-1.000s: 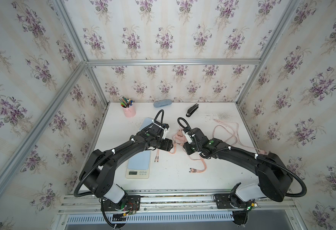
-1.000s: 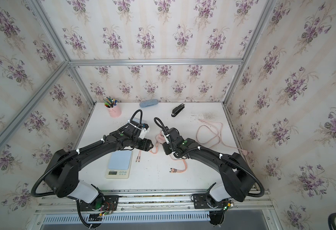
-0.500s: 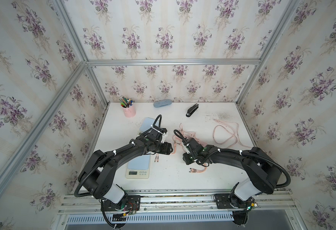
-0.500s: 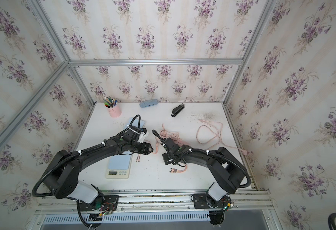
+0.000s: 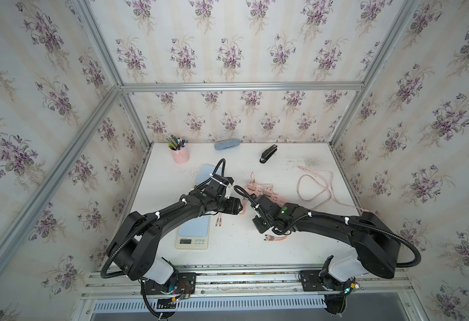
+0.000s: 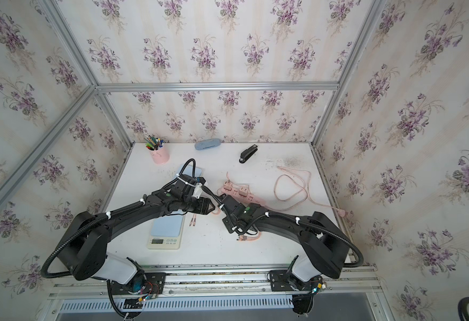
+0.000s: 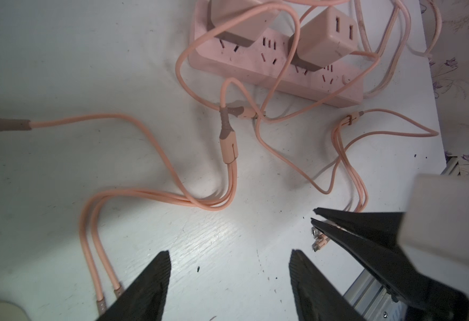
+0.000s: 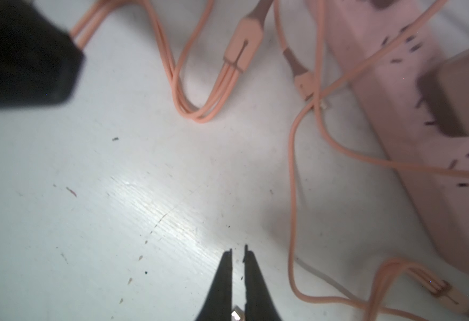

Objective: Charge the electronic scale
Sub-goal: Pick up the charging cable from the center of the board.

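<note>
The electronic scale (image 5: 193, 232) lies on the white table (image 5: 255, 255) at the near left, with its display toward the near edge. Its far part is hidden under the left arm. The left gripper (image 7: 229, 251) hovers just to the far right of the scale, above bare table. Its jaws stand wide apart and hold nothing. Two plug ends (image 7: 118, 291) of a peach charging cable (image 7: 227, 150) lie beside one of its fingers, between it and the scale. The pink power strip (image 7: 255, 72) is farther to the right, with two adapters (image 7: 322, 36) in it. The right gripper (image 8: 238, 251) is near the left one, on its right, apart from the scale. Its jaws are almost together, with only a thin gap. A small metal tip (image 8: 236, 315) shows between them, deeper in. Whether it is gripped, I cannot tell.
</note>
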You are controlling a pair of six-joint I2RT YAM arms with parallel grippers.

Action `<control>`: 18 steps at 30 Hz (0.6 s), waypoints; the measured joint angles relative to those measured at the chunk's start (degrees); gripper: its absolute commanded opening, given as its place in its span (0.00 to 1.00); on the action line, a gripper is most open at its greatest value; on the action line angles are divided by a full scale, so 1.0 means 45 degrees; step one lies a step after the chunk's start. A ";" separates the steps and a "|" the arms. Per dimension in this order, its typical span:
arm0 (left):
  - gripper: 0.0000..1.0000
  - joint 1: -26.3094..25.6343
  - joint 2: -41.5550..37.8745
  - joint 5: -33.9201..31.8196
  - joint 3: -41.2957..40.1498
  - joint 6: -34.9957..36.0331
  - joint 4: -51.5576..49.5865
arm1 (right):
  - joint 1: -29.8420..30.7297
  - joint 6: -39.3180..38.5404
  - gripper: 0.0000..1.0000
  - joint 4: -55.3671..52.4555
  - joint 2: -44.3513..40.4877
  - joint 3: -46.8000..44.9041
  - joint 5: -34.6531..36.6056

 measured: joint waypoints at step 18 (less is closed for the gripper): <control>0.71 -0.0355 -0.0544 -0.0257 -0.0588 -0.0408 -0.0010 | -0.1331 -0.1695 0.00 0.0364 0.2302 0.0452 -0.1486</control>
